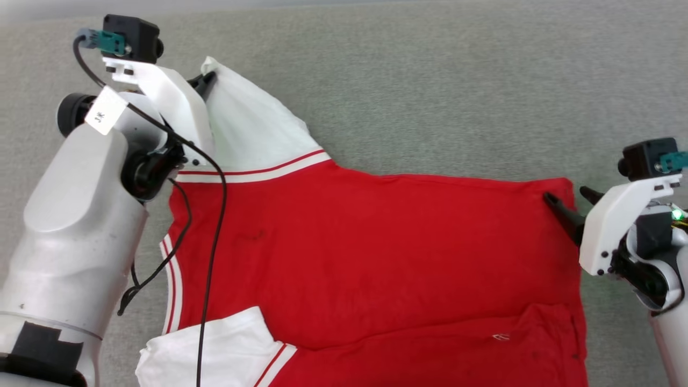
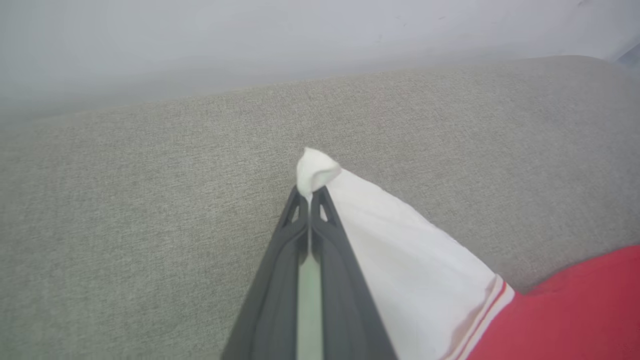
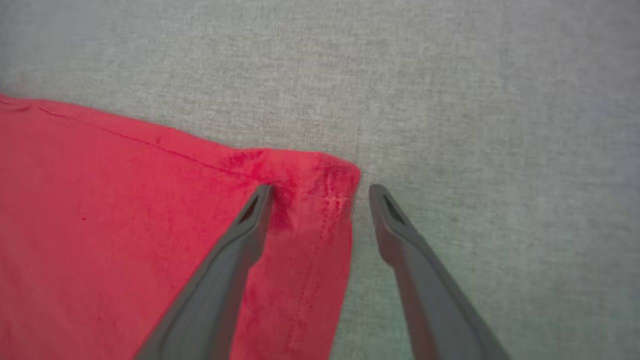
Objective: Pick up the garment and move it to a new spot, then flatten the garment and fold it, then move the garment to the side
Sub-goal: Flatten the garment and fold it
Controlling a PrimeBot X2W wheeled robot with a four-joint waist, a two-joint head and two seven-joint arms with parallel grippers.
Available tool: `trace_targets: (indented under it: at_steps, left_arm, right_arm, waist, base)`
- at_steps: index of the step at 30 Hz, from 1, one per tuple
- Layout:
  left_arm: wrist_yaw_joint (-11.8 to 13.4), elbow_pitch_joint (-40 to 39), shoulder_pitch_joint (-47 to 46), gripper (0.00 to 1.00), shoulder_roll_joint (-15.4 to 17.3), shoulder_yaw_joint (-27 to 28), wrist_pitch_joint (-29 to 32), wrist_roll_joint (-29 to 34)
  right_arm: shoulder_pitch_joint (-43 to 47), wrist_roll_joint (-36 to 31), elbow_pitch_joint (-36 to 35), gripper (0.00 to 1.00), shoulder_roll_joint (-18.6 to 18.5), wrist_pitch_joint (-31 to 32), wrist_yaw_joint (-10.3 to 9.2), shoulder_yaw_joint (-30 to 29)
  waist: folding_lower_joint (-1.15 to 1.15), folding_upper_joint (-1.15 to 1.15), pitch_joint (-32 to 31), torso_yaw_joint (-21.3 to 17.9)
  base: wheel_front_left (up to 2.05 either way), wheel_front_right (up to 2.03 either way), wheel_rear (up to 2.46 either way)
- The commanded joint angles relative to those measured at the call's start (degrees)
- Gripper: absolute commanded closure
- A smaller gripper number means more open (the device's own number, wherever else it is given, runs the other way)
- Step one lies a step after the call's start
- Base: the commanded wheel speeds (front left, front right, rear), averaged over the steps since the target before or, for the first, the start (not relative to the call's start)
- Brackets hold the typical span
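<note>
A grey woven surface (image 1: 430,80) lies flat under and around both grippers. Ahead of the left gripper (image 2: 311,192) its far edge rounds off, and a pale, blurred wall (image 2: 250,45) stands beyond. By the right gripper (image 3: 321,187) the weave carries a faint green tint along the right-hand finger.

Red garment (image 1: 376,252) on grey fabric surface (image 1: 430,80)

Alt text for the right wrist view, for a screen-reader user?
The right gripper is open over a corner of the red garment: one finger lies over the cloth, the other over the bare grey fabric surface beside it. The cloth is creased near that corner.
</note>
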Motion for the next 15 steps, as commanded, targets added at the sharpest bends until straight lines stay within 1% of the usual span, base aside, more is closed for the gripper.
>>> trace_targets:
  at_steps: [1,4,6,11,12,13,14,15]
  left_arm:
    - [-0.14,-0.45,0.17,1.00,-0.51,-0.29,-0.53,-0.19]
    - [-0.29,-1.17,0.49,1.00,-1.04,-0.87,-1.18,-0.60]
    - [-0.41,-1.42,0.65,1.00,-1.25,-1.22,-1.50,-1.04]
    - [-0.53,-1.92,0.70,1.00,-1.27,-2.00,-1.93,-2.26]
    - [-0.57,-1.94,0.73,1.00,-1.14,-2.21,-2.03,-2.47]
    - [-0.59,-2.00,0.78,1.00,-1.01,-2.35,-2.14,-2.63]
    - [-0.61,-2.04,0.82,1.00,-0.90,-2.51,-2.31,-2.91]
    - [-0.62,-2.04,0.95,1.00,-0.77,-2.67,-2.43,-3.04]
  right_arm:
    - [-1.34,0.45,1.18,0.00,-0.51,0.91,-0.04,0.88]
    - [-3.42,0.87,4.59,0.00,-1.50,4.23,-0.04,3.88]
    - [-3.73,1.44,7.88,0.00,-1.46,7.28,-0.04,5.60]
    - [-3.94,2.66,15.60,0.00,-1.16,15.90,-0.07,6.54]
    - [-4.12,2.73,16.68,0.36,-1.02,17.39,-0.08,6.59]
    - [-4.48,2.82,16.99,0.63,-0.88,17.80,-0.08,6.78]
    - [-5.02,2.98,17.11,1.00,-0.81,18.16,-0.08,6.74]
    - [-5.69,3.13,16.97,1.00,-0.84,18.21,-0.07,6.74]
  waist:
    - [0.00,0.00,0.79,1.22]
    - [0.00,0.00,1.22,2.20]
    - [0.00,0.00,1.43,2.58]
    - [0.00,0.00,1.90,2.98]
    - [0.00,0.00,1.94,3.00]
    - [0.00,0.00,1.96,2.98]
    - [0.00,0.00,1.93,2.95]
    - [0.00,0.00,1.82,2.91]
  base:
    - [0.00,0.00,0.00]
    - [0.00,0.00,0.00]
    - [0.00,0.00,0.00]
    - [0.00,0.00,0.00]
    - [0.00,0.00,0.00]
    - [0.00,0.00,0.00]
    - [0.00,0.00,0.00]
    - [0.00,0.00,0.00]
